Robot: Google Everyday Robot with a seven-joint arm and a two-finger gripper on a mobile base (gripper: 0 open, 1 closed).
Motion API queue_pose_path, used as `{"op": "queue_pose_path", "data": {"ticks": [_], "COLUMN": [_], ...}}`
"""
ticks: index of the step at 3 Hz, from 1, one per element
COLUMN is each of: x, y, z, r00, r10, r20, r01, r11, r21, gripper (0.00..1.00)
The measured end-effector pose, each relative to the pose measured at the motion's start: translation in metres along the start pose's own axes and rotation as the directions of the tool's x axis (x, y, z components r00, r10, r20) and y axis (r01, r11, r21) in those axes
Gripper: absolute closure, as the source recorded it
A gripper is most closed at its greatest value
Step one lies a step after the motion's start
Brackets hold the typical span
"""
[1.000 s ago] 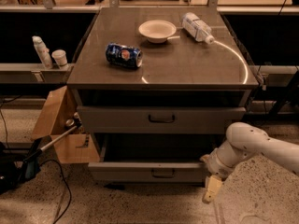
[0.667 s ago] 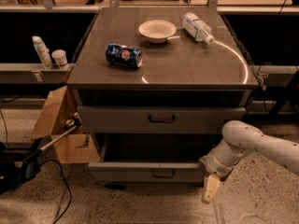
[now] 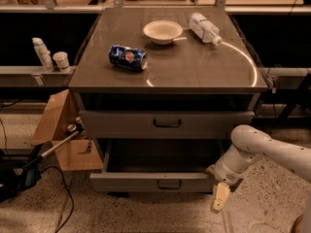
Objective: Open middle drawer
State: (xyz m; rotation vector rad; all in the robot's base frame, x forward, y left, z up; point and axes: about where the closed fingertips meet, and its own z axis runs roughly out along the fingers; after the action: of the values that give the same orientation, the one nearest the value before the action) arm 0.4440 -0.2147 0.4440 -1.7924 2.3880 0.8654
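Where the grey counter [image 3: 194, 67] fills the middle of the view, its flat top carries three small things and its front shows two drawer fronts, one above the other. The robot's white arm [image 3: 272, 152] comes in from 4 o'clock of the view and bends downward at its end. The upper drawer [image 3: 116, 125], the wider and taller-fronted of the two, sits right under the counter's edge. Below it, at 6 o'clock, the middle drawer [image 3: 126, 182] stands pulled out toward the camera, with a dark opening behind its front and a small bar handle [image 3: 169, 184] at its centre. A cardboard box [image 3: 53, 120] with a raised flap stands at 9 o'clock of the drawers. On the counter, a clear plastic bottle [image 3: 204, 27] lies on its side at 1 o'clock. A white bowl [image 3: 163, 31] sits upright at 12 o'clock, near the bottle. A blue can [image 3: 128, 57] lies on its side at 10 o'clock, apart from both. The gripper [image 3: 220, 196] hangs pointing down at 4 o'clock of the middle drawer's front, just beside that end and well apart from the handle. It has hold of nothing, and the jaws are open.
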Motion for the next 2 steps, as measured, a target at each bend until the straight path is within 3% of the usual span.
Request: {"op": "queue_pose_path", "data": {"ticks": [2], "x": [0.0032], "y": [0.0055], "z": [-0.0029], "r00": [1.000], "r10": [0.018], "r20": [0.002], "r01": [-0.018], "r11": [0.9995], "r21": [-0.026], "gripper": [0.00]}}
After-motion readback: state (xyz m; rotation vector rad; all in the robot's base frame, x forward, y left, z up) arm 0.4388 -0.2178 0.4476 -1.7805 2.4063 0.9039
